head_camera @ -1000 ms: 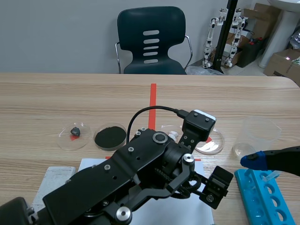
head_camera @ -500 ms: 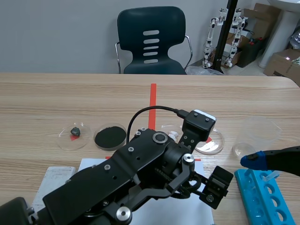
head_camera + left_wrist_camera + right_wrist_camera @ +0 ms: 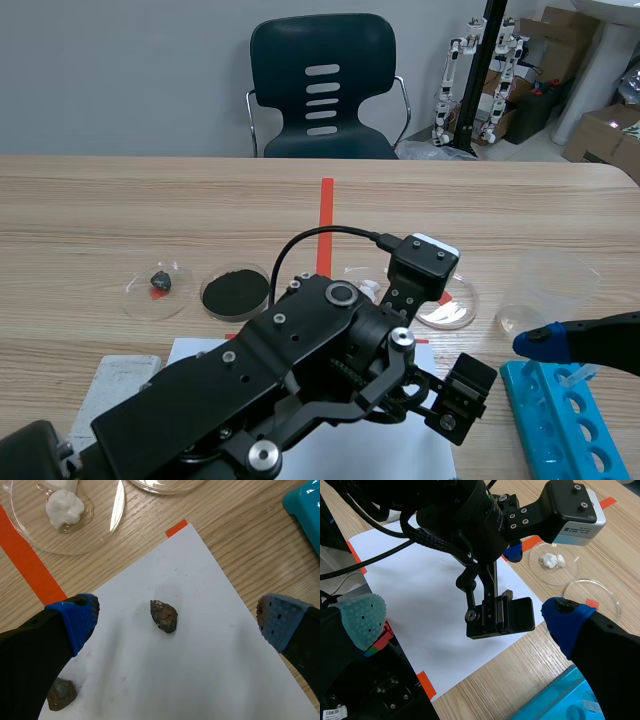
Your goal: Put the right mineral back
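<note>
A brown mineral lies on the white paper, between the fingers of my open left gripper, which hovers above it without touching. A second brown mineral lies on the paper beside the left finger. Ahead, a clear dish holds a white mineral. In the scene view, a small dark mineral sits in the far-left dish. My right gripper stands open at the table's right, nothing in it, facing the left arm.
A dish of black powder sits beside the dark mineral's dish. An empty clear lid, a plastic cup and a teal tube rack stand to the right. A black chair is behind the table.
</note>
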`<action>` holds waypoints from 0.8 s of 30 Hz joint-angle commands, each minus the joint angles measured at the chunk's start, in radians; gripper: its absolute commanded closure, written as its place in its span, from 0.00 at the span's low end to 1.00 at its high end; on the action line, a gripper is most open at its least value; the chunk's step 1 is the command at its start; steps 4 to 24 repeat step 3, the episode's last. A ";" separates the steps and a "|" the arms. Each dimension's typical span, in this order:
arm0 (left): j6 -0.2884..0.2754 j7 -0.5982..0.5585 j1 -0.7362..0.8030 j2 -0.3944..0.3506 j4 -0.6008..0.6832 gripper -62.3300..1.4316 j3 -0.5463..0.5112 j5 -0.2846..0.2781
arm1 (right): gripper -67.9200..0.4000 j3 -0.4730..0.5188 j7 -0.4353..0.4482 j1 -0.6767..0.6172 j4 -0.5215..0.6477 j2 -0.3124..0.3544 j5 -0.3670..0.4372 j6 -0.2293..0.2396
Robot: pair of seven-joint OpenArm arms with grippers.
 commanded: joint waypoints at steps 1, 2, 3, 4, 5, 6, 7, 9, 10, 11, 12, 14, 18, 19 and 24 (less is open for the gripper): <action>0.003 -0.006 -0.003 0.010 0.002 0.00 -0.001 -0.002 | 0.00 0.001 0.011 0.001 0.005 0.013 0.011 0.000; 0.003 -0.006 -0.003 0.010 0.002 0.00 -0.001 -0.002 | 0.00 0.001 0.011 0.001 0.005 0.013 0.011 0.000; 0.003 -0.006 -0.003 0.010 0.002 0.00 -0.001 -0.002 | 0.00 0.001 0.011 0.001 0.005 0.013 0.011 0.000; 0.003 -0.006 -0.003 0.010 0.002 0.00 -0.001 -0.002 | 0.00 0.001 0.011 0.001 0.005 0.013 0.011 0.000; 0.003 -0.006 -0.003 0.010 0.002 0.00 -0.001 -0.002 | 0.00 0.001 0.011 0.001 0.005 0.013 0.011 0.000; 0.003 -0.006 -0.003 0.010 0.002 0.00 -0.001 -0.002 | 0.00 0.001 0.011 0.001 0.005 0.013 0.011 0.000; 0.003 -0.006 -0.003 0.010 0.002 0.00 -0.001 -0.002 | 0.00 0.001 0.011 0.001 0.005 0.013 0.011 0.000; 0.003 -0.006 -0.003 0.010 0.002 0.00 -0.001 -0.002 | 0.00 0.001 0.011 0.001 0.005 0.013 0.011 0.000; 0.003 -0.006 -0.003 0.010 0.002 0.00 -0.001 -0.002 | 0.00 0.001 0.011 0.001 0.005 0.013 0.011 0.000; 0.003 -0.006 -0.003 0.010 0.002 0.00 -0.001 -0.002 | 0.00 0.001 0.011 0.001 0.005 0.013 0.011 0.000; 0.003 -0.006 -0.003 0.010 0.002 0.00 -0.001 -0.002 | 0.00 0.001 0.011 0.001 0.005 0.013 0.011 0.000; 0.003 -0.006 -0.003 0.010 0.002 0.00 -0.001 -0.002 | 0.00 0.001 0.011 0.001 0.005 0.013 0.011 0.000; 0.003 -0.006 -0.003 0.010 0.002 0.00 -0.001 -0.002 | 0.00 0.001 0.011 0.001 0.005 0.013 0.011 0.000; 0.003 -0.006 -0.003 0.010 0.002 0.00 -0.001 -0.002 | 0.00 0.001 0.011 0.001 0.005 0.013 0.011 0.000; 0.003 -0.006 -0.003 0.010 0.002 0.00 -0.001 -0.002 | 0.00 0.001 0.011 0.001 0.005 0.013 0.011 0.000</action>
